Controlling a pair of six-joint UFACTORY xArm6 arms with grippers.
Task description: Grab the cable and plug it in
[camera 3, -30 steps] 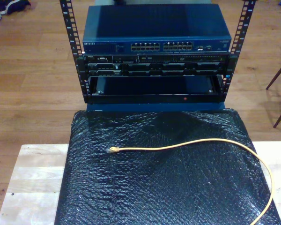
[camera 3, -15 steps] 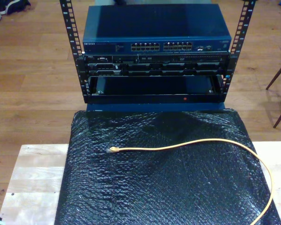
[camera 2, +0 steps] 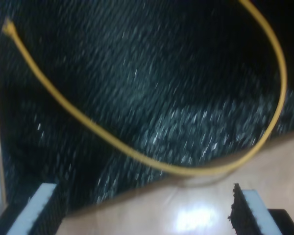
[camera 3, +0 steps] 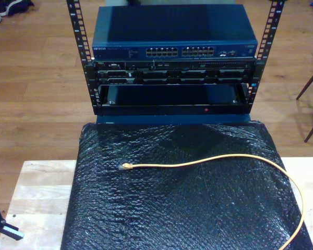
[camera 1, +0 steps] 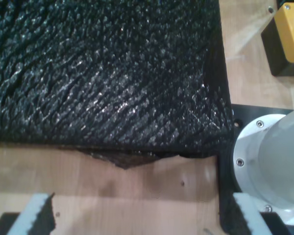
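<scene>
wooden floor point(camera 3: 36, 78) around everything, with a light wood worktop point(camera 3: 39, 192) in the foreground of the exterior view. black textured mat point(camera 3: 177, 208) draped over most of the worktop, wrinkled along its far edge. beyond it, a black equipment rack point(camera 3: 172, 86) standing upright, a blue network switch point(camera 3: 175, 36) on its upper level with two blocks of ports facing the mat. the cable point(camera 3: 208, 161) lying loose on the mat, running from its clear plug point(camera 3: 125, 166) near the exterior view's left, curving across and down toward the exterior view's lower right edge. my second tool point(camera 2: 142, 208) above the mat's edge, jaws apart, the cable's loop point(camera 2: 137, 156) beyond them, untouched. my first tool point(camera 1: 137, 220) over bare worktop beside a mat corner, jaws apart, gripping nothing.
</scene>
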